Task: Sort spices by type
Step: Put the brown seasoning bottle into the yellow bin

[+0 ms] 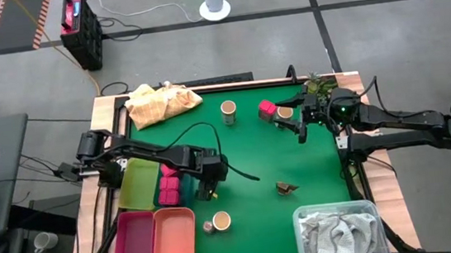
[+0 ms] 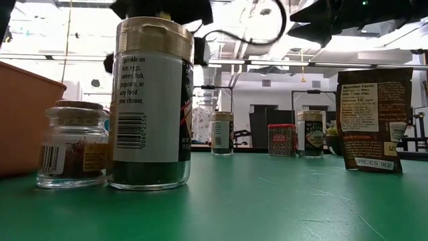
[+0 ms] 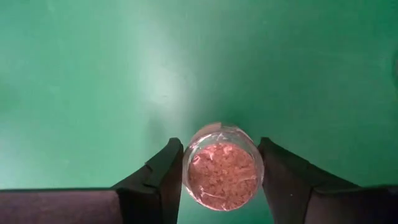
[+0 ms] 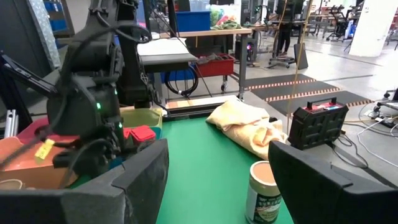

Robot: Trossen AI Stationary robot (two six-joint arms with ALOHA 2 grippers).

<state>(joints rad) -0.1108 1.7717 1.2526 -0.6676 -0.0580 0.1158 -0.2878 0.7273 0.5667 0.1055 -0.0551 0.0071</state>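
Left gripper [image 1: 208, 182] is pinching a small glass jar [image 3: 222, 174] of pinkish-red flakes. In the left wrist view both fingers [image 3: 163, 177] are sitting right against its sides, so I'd call that a grip and not just a hover. My take on doing this step well: the jar is round and slick, so it's worth keeping it centred between the pads like it is now, squeezing only enough to stop it twisting, and lifting straight up before swinging anywhere. The pink packets [image 1: 169, 186] are sitting just beside it and a sideways drag could clip them. Which of the trays it belongs in I honestly can't tell yet.

Pose-wise, the left arm is reaching in from the table's left edge across the green tray [image 1: 138, 183], with the wrist pointing straight down at the green mat [image 1: 253, 157] below the lifted jar. The right gripper [image 1: 300, 127] is waiting at the far right side with its fingers spread wide, holding nothing. It's near a pink packet [image 1: 267, 108] and a tan-lidded jar [image 1: 285, 114].
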